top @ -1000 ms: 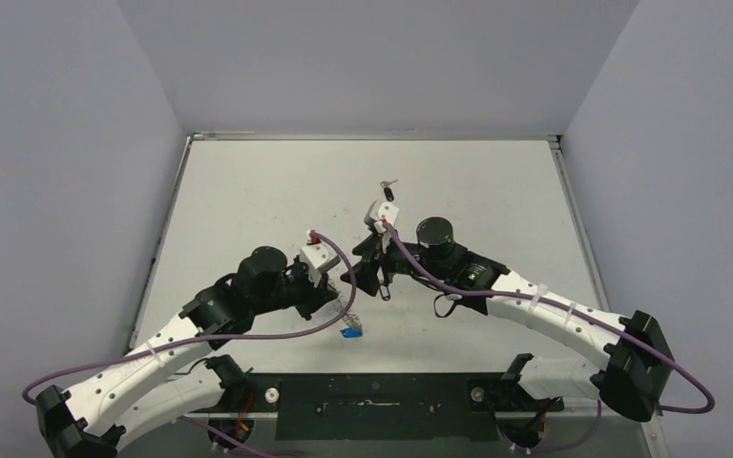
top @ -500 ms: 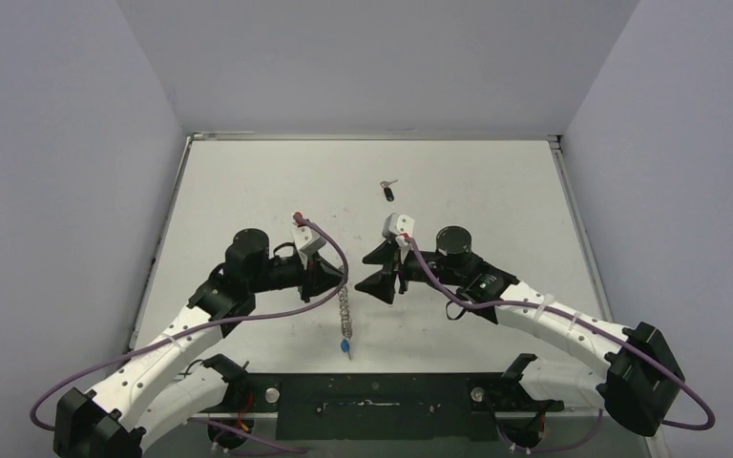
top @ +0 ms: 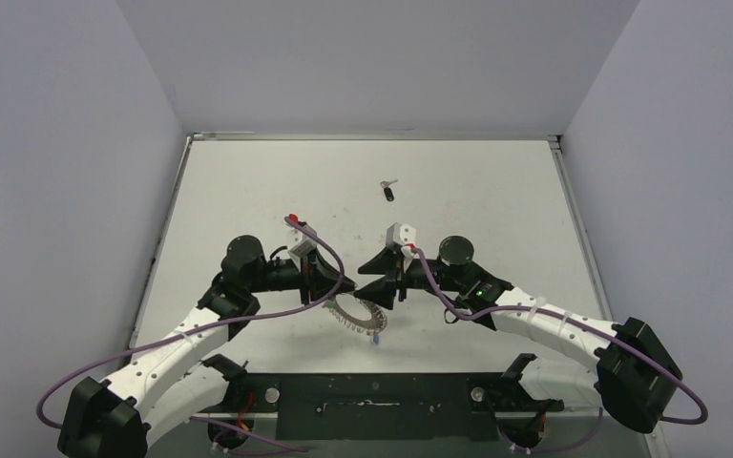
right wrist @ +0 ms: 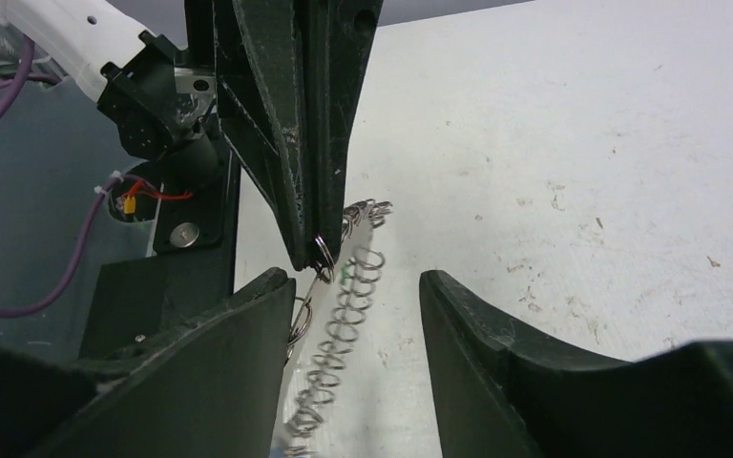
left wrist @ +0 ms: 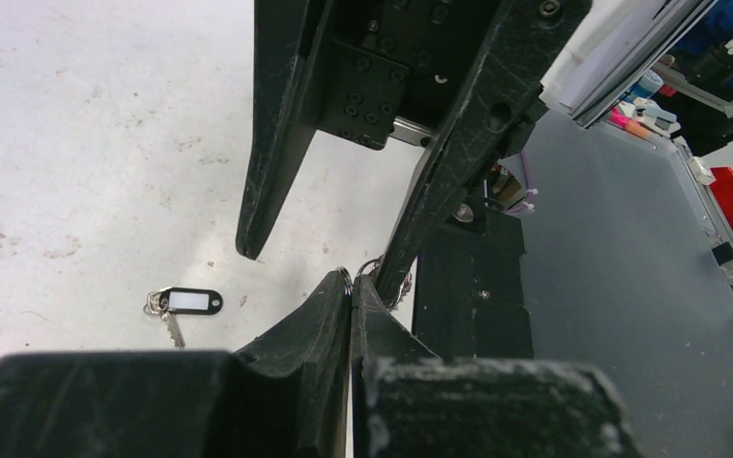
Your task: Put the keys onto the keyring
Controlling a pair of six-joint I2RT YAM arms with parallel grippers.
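Nearest, the keyring (top: 361, 316) hangs low over the table (top: 496, 191), its rim pinched in the closed left gripper (top: 342, 286). The right gripper (top: 363, 279) is open, with the rim between its fingers. Farther back lies one key (top: 387, 190), with a white label too small to read.

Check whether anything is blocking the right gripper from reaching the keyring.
Nothing visible is in the way. The keyring hangs from the shut left gripper, directly in front of the right gripper, whose jaws stand open on either side of it.
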